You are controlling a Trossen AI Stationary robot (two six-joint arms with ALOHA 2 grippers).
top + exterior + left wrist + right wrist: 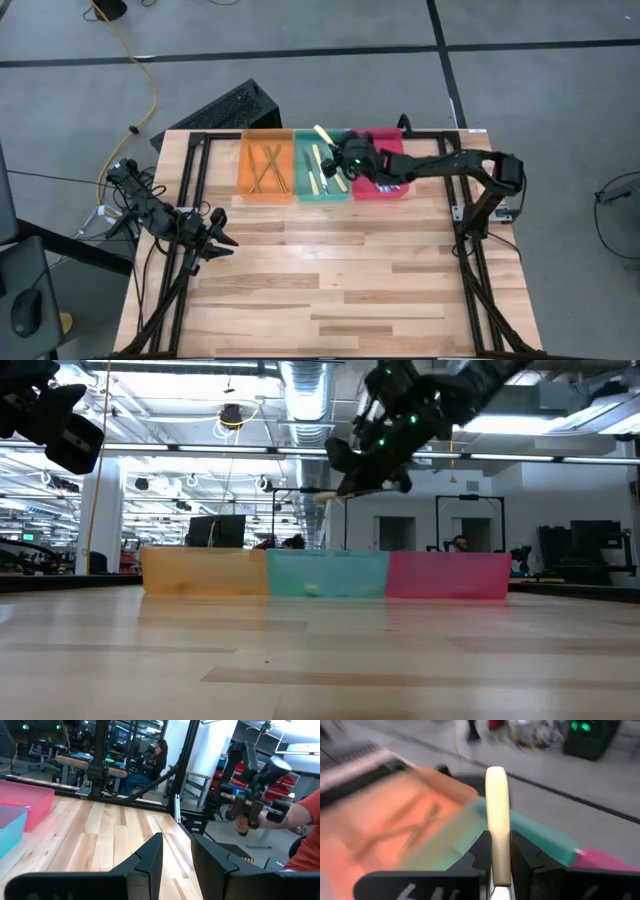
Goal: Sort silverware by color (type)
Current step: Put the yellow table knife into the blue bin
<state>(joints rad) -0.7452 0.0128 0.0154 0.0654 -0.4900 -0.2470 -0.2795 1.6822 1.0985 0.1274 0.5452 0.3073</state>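
Observation:
Three trays stand side by side at the table's far edge: orange (265, 165), green (322, 172), red (381, 172). Thin bronze silverware (267, 167) lies in the orange tray, pale yellow-handled pieces (317, 172) in the green one, bluish-handled pieces (391, 186) in the red one. My right gripper (340, 150) hovers above the green tray, shut on a pale yellow-handled utensil (497, 810). My left gripper (218, 233) waits open at the table's left side, holding nothing. My right gripper pinches the pale yellow handle (498, 851) between its two fingers (481, 851), partway along its length. The utensil lies along the fingers, and its free end (322, 134) sticks out past the fingertips toward the far edge. It is lifted clear above the green tray (327, 573).
A black box (225, 108) lies on the floor beyond the table's far left corner. Bare wood (330, 270) spreads from the trays to the near edge. A person's arm (305, 820) and a hand-held control rig (255, 795) show off the table's side.

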